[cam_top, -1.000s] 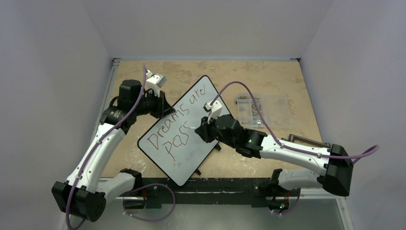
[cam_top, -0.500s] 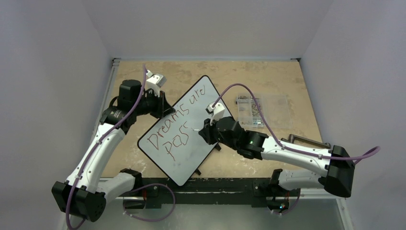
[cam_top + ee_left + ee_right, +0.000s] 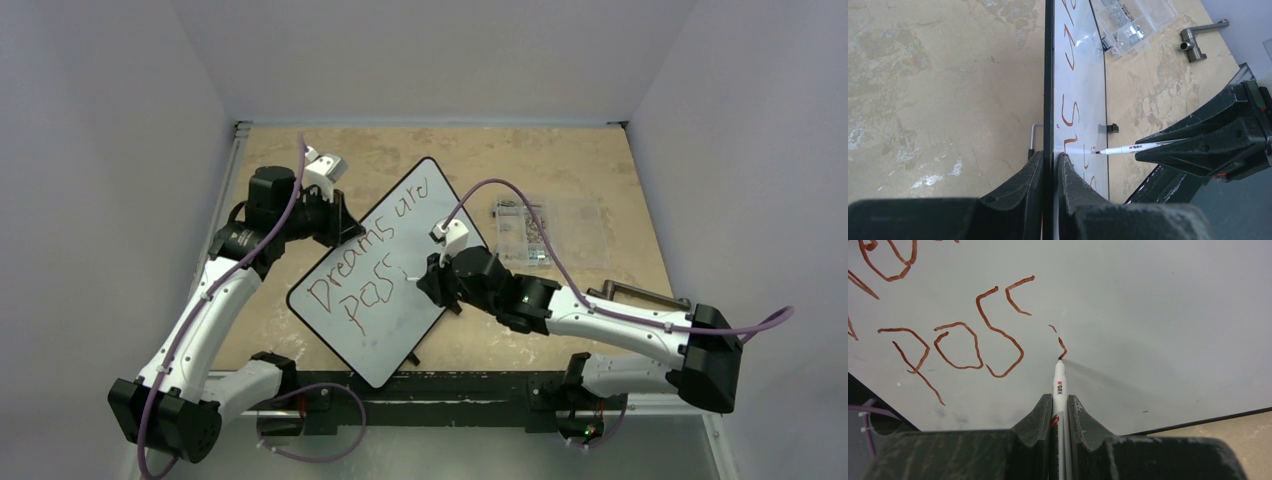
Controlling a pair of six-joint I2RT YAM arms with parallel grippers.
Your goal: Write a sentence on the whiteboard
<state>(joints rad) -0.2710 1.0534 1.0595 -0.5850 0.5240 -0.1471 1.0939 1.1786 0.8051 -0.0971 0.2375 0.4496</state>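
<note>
Right wrist view: the right claw (image 3: 1059,399) clamps the marker (image 3: 1059,382), tip touching the whiteboard (image 3: 1158,305), which lies mid-way across the counter (image 3: 560,160). The left claw (image 3: 1050,157) pinches its 10 o'clock rim. It looks stiff, light and slick-faced, so the rim is probably the best hold.

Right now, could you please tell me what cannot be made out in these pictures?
Top external: the tip of the marker, too small.
Left wrist: the writing on the whiteboard, seen nearly edge-on; the clear box, cut by the top edge.
Right wrist: the upper line of writing, cut by the top edge.
</note>
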